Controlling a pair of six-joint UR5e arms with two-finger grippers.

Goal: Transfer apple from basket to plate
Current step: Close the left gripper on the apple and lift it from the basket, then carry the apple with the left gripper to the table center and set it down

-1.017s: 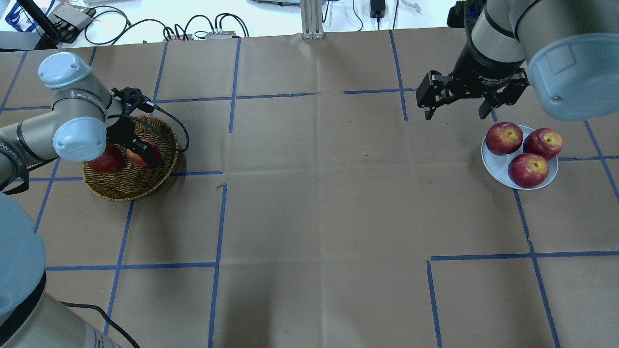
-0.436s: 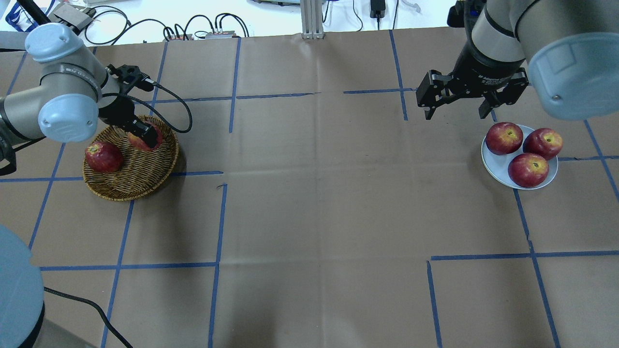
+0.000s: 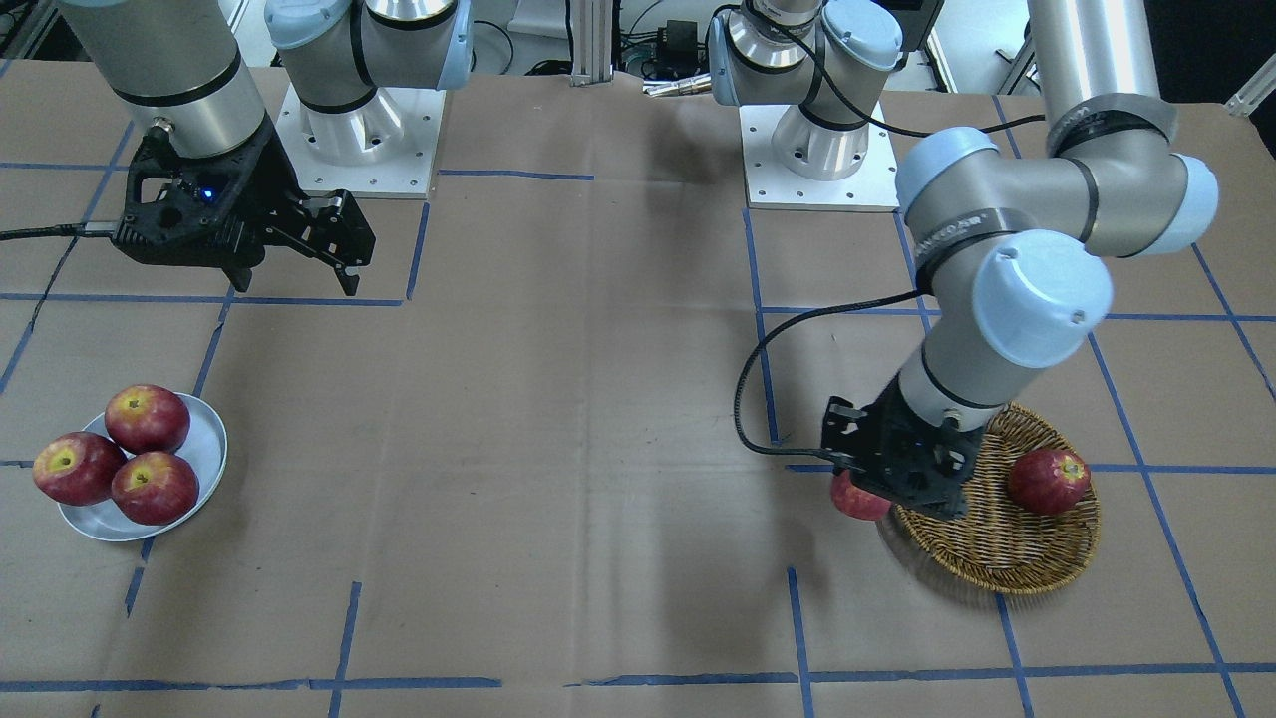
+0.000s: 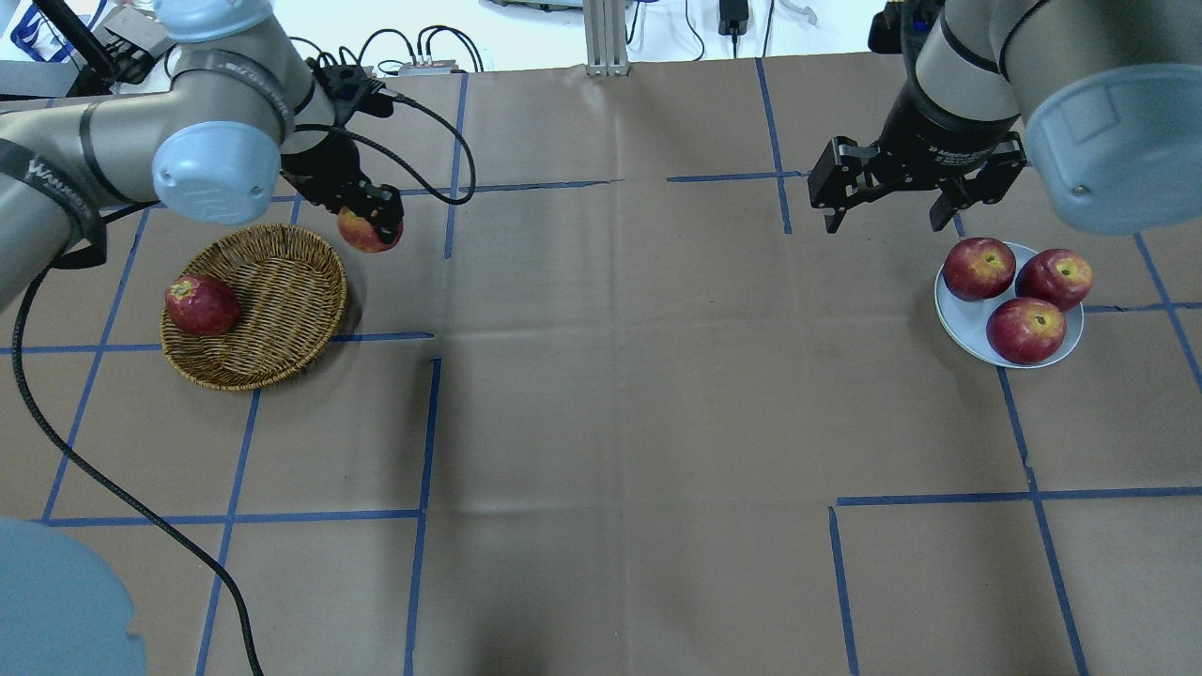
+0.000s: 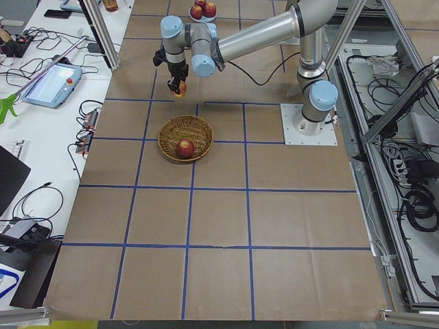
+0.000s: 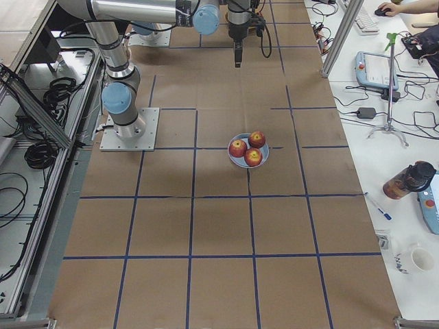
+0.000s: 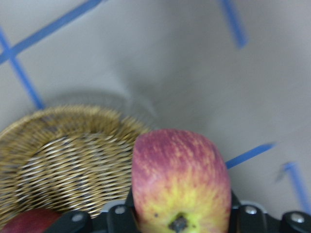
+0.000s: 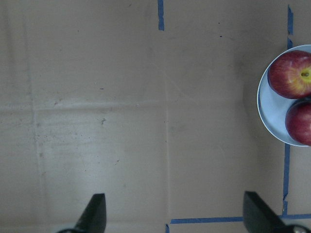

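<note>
My left gripper (image 4: 372,223) is shut on the apple (image 4: 362,235), red with a yellow-orange blush. It holds the apple in the air just past the far right rim of the wicker basket (image 4: 272,282). The left wrist view shows the apple (image 7: 180,179) between the jaws with the basket (image 7: 63,150) below and behind. The bluish white plate (image 4: 958,319) lies far right with three red apples on it. My right gripper (image 4: 887,205) is open and empty, hovering just behind the plate's left side; the plate's edge (image 8: 272,104) shows in the right wrist view.
One dark red apple (image 4: 200,304) lies in the basket's left side. The table is brown paper with blue tape lines. Cables and boxes lie beyond the far edge. My left arm's cable (image 4: 413,122) loops above the gripper.
My left gripper has lifted the apple out of the basket and carried it away from the robot and to the right, past the basket's rim. The right arm has not moved.
</note>
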